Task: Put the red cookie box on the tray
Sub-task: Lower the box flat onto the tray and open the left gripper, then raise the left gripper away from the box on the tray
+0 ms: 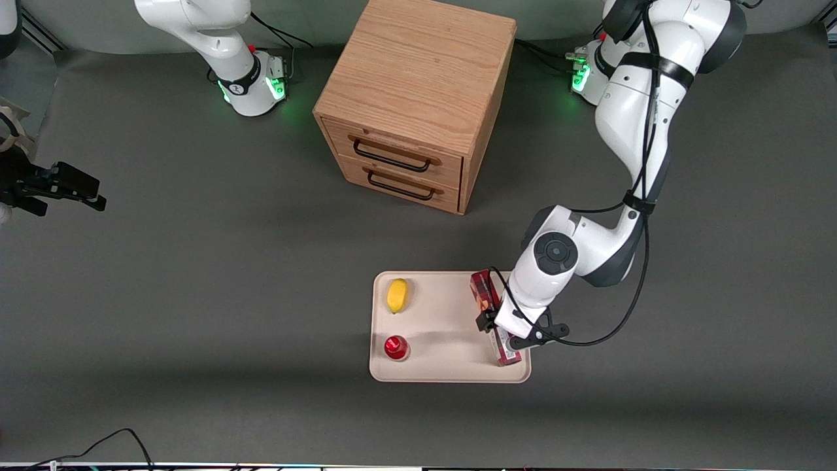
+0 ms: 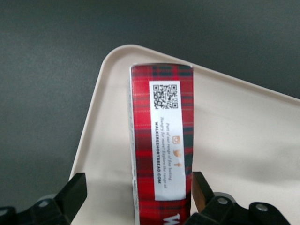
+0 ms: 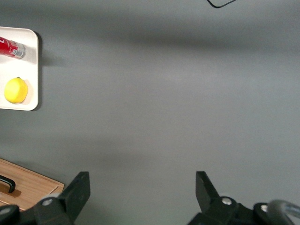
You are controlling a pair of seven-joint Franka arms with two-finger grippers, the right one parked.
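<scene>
The red cookie box [image 1: 482, 291] rests on its narrow side on the cream tray [image 1: 444, 327], along the tray's edge toward the working arm's end. My left gripper [image 1: 501, 331] hangs over the box's middle. In the left wrist view the tartan box [image 2: 161, 136], with its white label patch and QR code, stands on the tray [image 2: 234, 140] between the fingers. The gripper [image 2: 139, 187] is open: one finger sits close beside the box, the other stands well apart from it.
A yellow lemon [image 1: 397, 296] and a small red-capped item [image 1: 396, 347] lie on the tray toward the parked arm's end. A wooden drawer cabinet [image 1: 418, 91] stands farther from the front camera than the tray.
</scene>
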